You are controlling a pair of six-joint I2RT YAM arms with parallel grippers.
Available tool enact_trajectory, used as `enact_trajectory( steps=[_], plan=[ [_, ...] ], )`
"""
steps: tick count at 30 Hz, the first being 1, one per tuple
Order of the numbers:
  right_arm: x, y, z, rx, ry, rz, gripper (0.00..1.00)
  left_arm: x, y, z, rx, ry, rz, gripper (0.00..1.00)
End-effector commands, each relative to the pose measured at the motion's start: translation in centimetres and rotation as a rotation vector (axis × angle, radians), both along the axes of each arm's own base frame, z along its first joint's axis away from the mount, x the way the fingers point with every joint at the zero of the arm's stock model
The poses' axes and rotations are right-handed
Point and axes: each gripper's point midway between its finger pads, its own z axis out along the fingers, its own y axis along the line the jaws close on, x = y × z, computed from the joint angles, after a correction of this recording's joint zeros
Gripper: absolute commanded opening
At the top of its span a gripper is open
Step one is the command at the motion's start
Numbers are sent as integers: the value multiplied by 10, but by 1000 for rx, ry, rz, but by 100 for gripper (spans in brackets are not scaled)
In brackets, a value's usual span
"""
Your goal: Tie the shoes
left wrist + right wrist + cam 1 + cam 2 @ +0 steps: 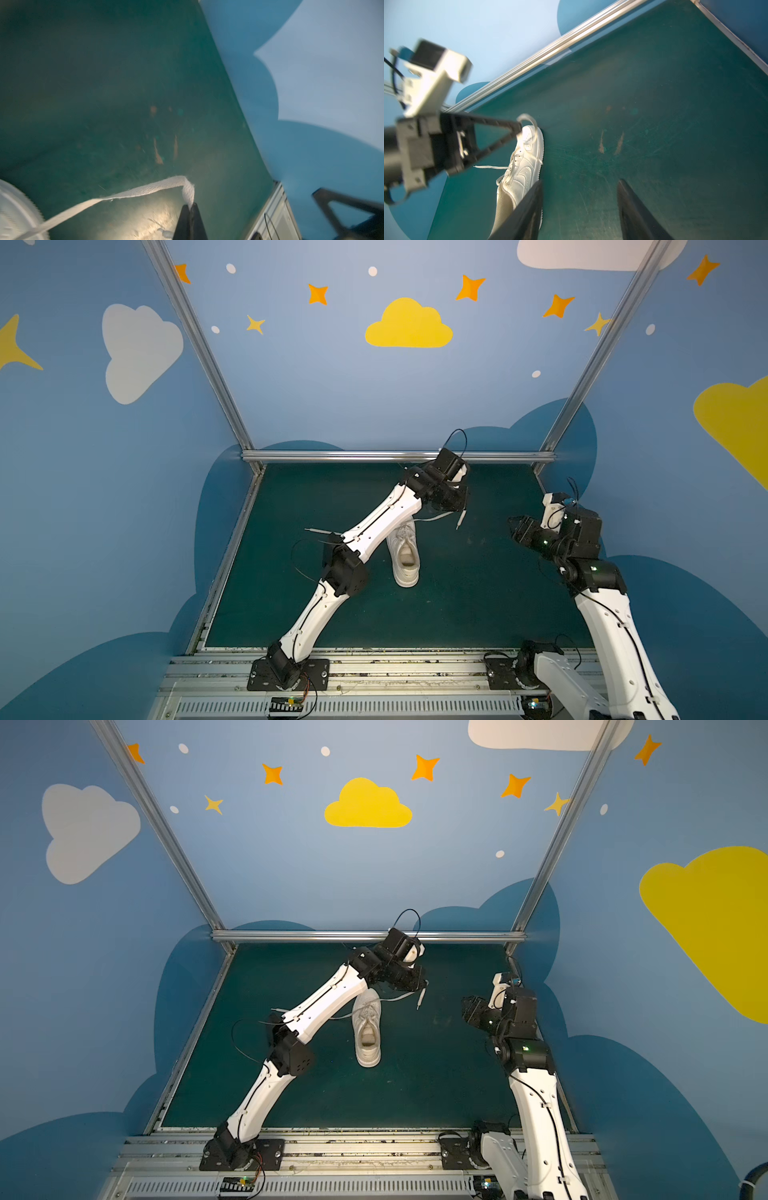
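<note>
Left wrist view: left gripper (pixel 190 206) fingers pinched tight on a white lace (pixel 145 190), which runs slack from the sneaker (pixel 403 556); lace tip dangles past the grip. Sneaker sits sole-down on green mat (pixel 478 593), toe end under the left arm. Right gripper (pixel 580 181) is well apart, to sneaker's right in both top views, fingers spread wide, holding nothing.
</note>
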Motion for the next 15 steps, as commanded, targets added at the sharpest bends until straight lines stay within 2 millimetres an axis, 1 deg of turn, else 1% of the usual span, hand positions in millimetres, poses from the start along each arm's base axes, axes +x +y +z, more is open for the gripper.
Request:
enact_trajectory(
  steps=[1, 2, 4, 7, 9, 12, 15],
  plan=[
    [-6, -2, -10, 7, 30, 13, 57, -25, -14, -24, 21, 73, -53, 3],
    [-6, -3, -12, 8, 36, 8, 57, -33, -20, -28, 22, 84, -70, 3],
    [-5, -5, -13, 14, 40, 4, 57, -51, -32, -45, 37, 114, -101, 3],
    [-5, -8, -13, 20, 41, -2, 57, -73, -44, -67, 54, 174, -130, 3],
    [-5, -9, -13, 23, 40, -6, 57, -87, -51, -78, 52, 216, -145, 3],
    [-5, -9, -14, 27, 45, -2, 57, -103, -60, -91, 50, 251, -162, 3],
    [-5, -9, -16, 30, 50, -3, 57, -113, -67, -100, 50, 270, -177, 3]
  ],
)
